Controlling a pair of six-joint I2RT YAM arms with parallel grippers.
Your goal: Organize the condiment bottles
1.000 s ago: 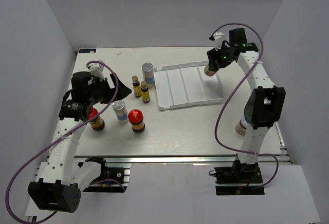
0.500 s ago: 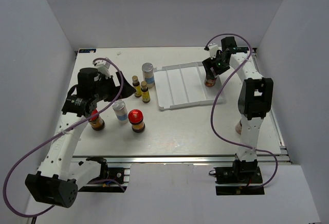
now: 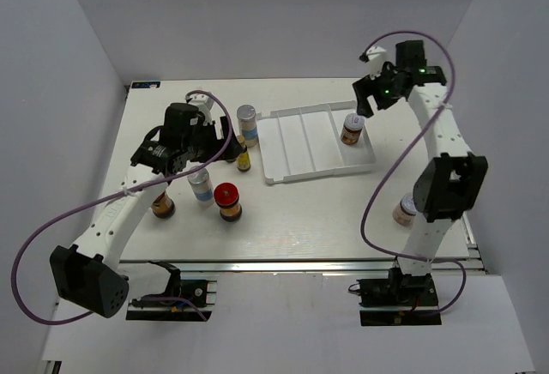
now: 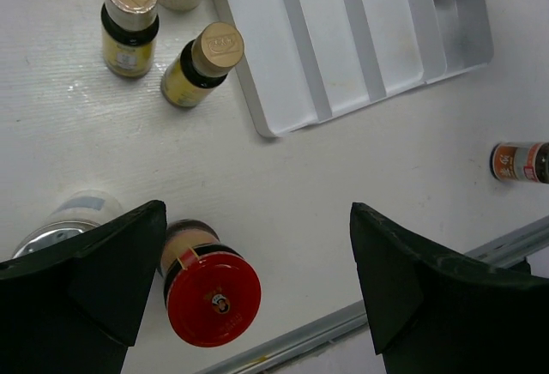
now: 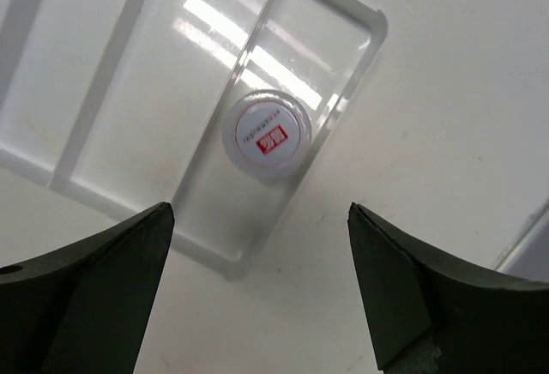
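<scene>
White walls enclose a white table point(image 3: 300, 220) seen from above, with two robot arms bolted at its near edge. One squat white-lidded jar point(image 3: 351, 128) stands upright in the rightmost compartment of a white divided tray point(image 3: 300, 144), toward its far end. A moment ago the right gripper point(image 5: 259, 209) was down around this jar. It has now let go and risen, and hangs above it with jaws wide apart, holding nothing. That looks like the first bottle placed, with seven to go. The tray's other three compartments hold nothing.

The second white-lidded jar point(image 3: 402, 211) sits near the table's right edge, just beside the right arm's lower links, so reaching it leaves little room. On the left, the other six bottles crowd together. Two yellow bottles point(image 4: 202, 63) stand just beside the tray's left rim, with the far shaker point(image 3: 246, 121) beyond them. The near shaker point(image 3: 200, 183) and two red-lidded jars point(image 3: 227, 198) are closer to the arms. The left gripper point(image 4: 257, 211) has swung in over this group and hovers, jaws fully spread and empty. Gaps between these bottles look narrow, so descending fingers risk nudging a neighbour. Bottles will probably need lifting clear of the tray's raised rim and dividers.
</scene>
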